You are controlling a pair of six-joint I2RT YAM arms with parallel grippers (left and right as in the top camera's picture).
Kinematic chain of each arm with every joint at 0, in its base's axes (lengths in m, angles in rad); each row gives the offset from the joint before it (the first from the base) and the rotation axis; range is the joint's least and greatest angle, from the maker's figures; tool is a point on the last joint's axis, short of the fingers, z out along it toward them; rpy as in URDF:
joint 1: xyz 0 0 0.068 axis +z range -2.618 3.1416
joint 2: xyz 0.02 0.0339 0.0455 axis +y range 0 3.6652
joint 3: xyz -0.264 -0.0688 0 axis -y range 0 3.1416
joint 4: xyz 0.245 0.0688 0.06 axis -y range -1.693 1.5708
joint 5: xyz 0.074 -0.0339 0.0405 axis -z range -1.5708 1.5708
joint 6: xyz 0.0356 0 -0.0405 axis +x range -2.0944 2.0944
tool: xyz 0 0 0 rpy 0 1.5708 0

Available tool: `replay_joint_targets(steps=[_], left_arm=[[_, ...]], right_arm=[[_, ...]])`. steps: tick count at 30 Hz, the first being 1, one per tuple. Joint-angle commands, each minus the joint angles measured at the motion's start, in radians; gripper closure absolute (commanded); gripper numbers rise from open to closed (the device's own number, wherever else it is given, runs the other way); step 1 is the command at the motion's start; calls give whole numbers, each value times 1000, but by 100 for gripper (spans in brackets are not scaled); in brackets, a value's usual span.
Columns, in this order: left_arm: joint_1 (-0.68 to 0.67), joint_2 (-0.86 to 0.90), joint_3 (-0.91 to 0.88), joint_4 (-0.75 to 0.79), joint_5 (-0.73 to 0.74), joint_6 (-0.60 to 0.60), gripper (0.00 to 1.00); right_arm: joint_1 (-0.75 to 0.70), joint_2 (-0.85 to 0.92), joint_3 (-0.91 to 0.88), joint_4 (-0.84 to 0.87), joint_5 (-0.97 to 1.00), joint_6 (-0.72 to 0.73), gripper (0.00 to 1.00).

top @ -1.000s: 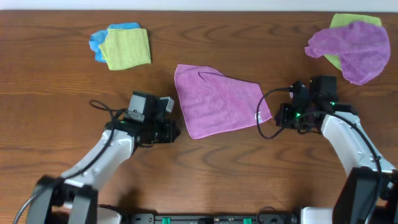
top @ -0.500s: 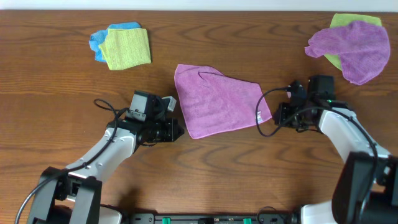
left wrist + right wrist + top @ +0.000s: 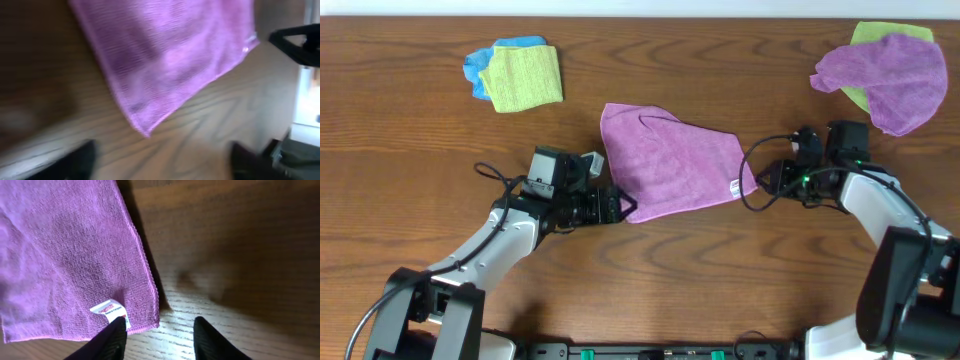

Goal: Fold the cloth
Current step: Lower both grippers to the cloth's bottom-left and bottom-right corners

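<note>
With left pincer (image 3: 623,207) spread wide and right pincer (image 3: 160,325) partly open beside the cloth (image 3: 670,170), a shallow grab could miss its corners.

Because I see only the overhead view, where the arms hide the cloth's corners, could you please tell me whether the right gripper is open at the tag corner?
Observer: Yes. In the right wrist view the right gripper is open, one finger over the cloth by the white tag, the other over bare table.
Operator: Thank you. And the left one?
Observer: The left wrist view shows the left gripper open wide, with the cloth's near corner pointing into the gap, not gripped.
Operator: Is that corner lifted?
Observer: It looks flat on the table, though that view is blurred.
</note>
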State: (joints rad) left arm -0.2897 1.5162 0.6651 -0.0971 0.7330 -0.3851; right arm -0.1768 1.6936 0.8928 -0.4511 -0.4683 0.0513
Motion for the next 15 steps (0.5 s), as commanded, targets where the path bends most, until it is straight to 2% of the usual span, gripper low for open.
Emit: replay_joint_targets(steps=[1, 4, 6, 12, 15], left_arm=[[3, 0, -4, 25, 109, -2, 5], [3, 0, -4, 70, 161, -18, 5], [2, 0, -4, 72, 142, -61, 5], [2, 0, -11, 65, 43, -68, 5], [2, 0, -43, 95, 41, -84, 5]], right_arm=[[-11, 2, 12, -5, -45, -4, 55], [-11, 2, 23, -6, -45, -4, 55], [-11, 2, 28, -6, -46, -6, 55], [-11, 10, 42, 13, -82, -35, 56], [-11, 17, 55, 14, -82, -39, 56]])
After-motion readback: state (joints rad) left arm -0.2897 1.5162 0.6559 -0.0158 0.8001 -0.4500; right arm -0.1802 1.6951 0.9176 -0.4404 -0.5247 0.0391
